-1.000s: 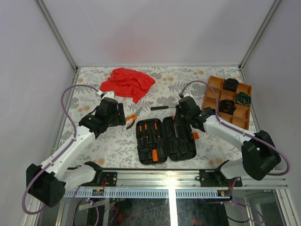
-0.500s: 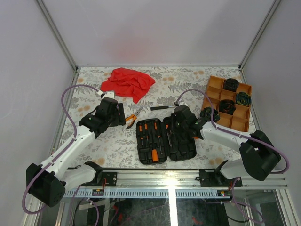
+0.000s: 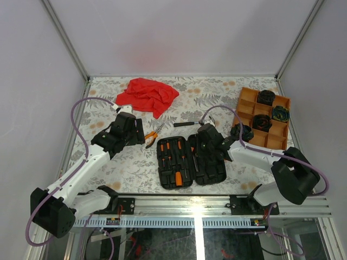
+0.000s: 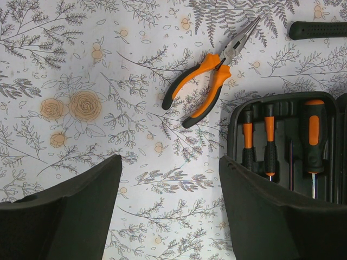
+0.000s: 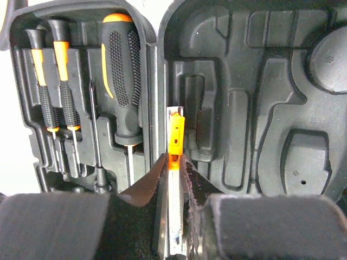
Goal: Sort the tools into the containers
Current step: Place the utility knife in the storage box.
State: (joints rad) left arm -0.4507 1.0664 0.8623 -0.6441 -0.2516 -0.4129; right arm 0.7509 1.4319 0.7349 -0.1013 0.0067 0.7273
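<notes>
The right gripper (image 5: 173, 162), clenched on a slim silver-and-orange knife (image 5: 174, 132) at lower centre, hovers over the open black ribbed plastic case (image 5: 260, 108); next probably calls for lowering it into the narrow slot (image 5: 191, 103).

White link shells are joined by black motor housings on the left arm (image 3: 73, 179) and right arm (image 3: 252, 154); a lilac cable (image 3: 73, 114) is looped along each, and broad black fingers (image 4: 59, 211) are fitted

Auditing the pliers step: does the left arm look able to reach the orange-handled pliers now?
Probably yes: the left gripper is open and empty, and the pliers lie uncovered just ahead of it, beside the tool case.
</notes>
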